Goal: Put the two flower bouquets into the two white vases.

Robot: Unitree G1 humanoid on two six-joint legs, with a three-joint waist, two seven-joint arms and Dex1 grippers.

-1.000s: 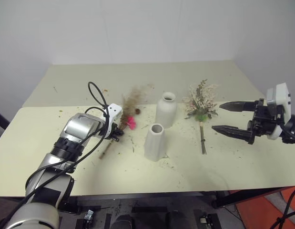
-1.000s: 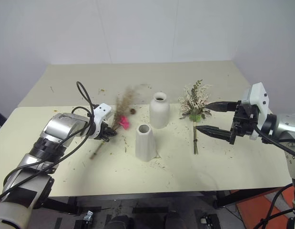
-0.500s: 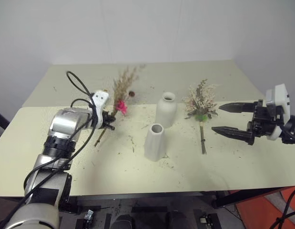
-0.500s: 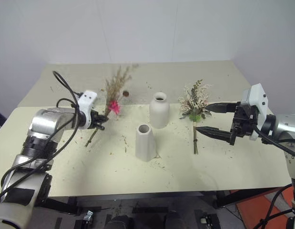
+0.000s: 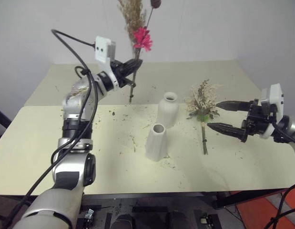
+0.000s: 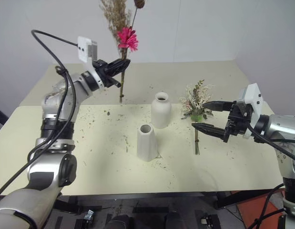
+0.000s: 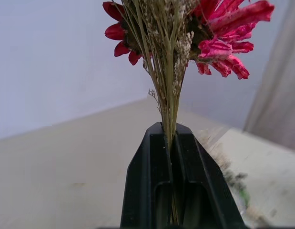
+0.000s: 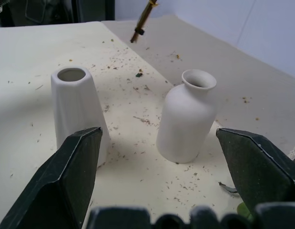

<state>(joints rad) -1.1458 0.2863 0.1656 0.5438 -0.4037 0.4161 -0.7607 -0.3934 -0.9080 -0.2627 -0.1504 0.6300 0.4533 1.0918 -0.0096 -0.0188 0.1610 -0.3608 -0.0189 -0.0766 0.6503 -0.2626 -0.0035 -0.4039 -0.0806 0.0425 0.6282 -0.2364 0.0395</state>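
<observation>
Left eye view, left hand [image 5: 136, 63] raised, clamping dried bunch [image 5: 136, 19]

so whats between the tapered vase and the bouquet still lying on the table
Only bare tabletop strewn with dried plant crumbs lies between the tapered vase and the lying bouquet, seen in both eye views. The bottle-shaped vase stands farther back, off that line.

Thin dried-grass bouquet with magenta daisy [image 5: 142, 38] held upright, upper centre-left, off the surface. Fuller cream-and-green bouquet [image 5: 202, 107] lying flat, centre right. Bottle-shaped vase [image 5: 167, 109] and tapered vase [image 5: 156, 142] standing empty, centre.
</observation>
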